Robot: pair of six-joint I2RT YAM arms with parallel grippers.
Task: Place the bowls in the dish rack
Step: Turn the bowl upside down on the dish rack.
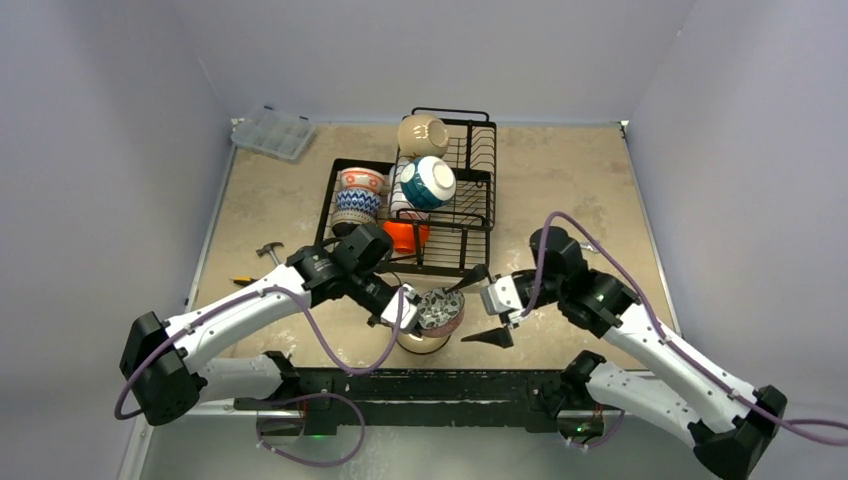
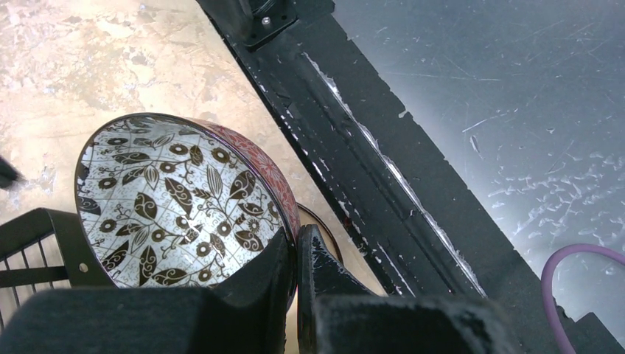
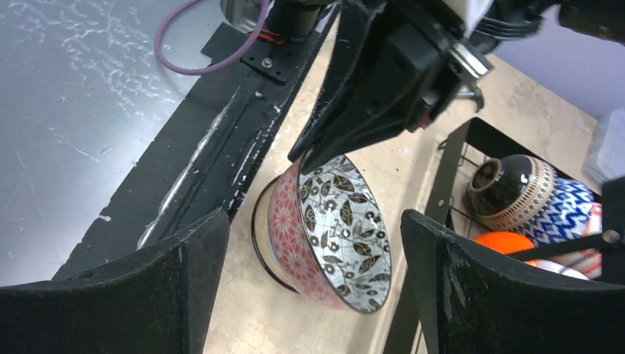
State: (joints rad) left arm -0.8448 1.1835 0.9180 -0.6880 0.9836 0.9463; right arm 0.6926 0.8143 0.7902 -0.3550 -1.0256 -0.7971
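The left pincer (image 2: 296, 243) is clamped on the rim of a red floral ceramic bowl (image 2: 177, 203) with a white, leaf-patterned inside. It holds the bowl tipped on edge over a pale dark-rimmed bowl (image 1: 420, 343) near the front edge of the beige mottled table (image 1: 570, 190). The right pincer (image 1: 478, 310) has its jaws wide apart, one finger on each side of the held bowl, neither visibly touching it. Just behind stands the black wire dish rack (image 1: 470, 215). It carries a tan bowl (image 1: 422, 135), a teal-and-white bowl (image 1: 430, 182), an orange bowl (image 1: 405, 237) and a blue-patterned bowl (image 1: 355, 207).
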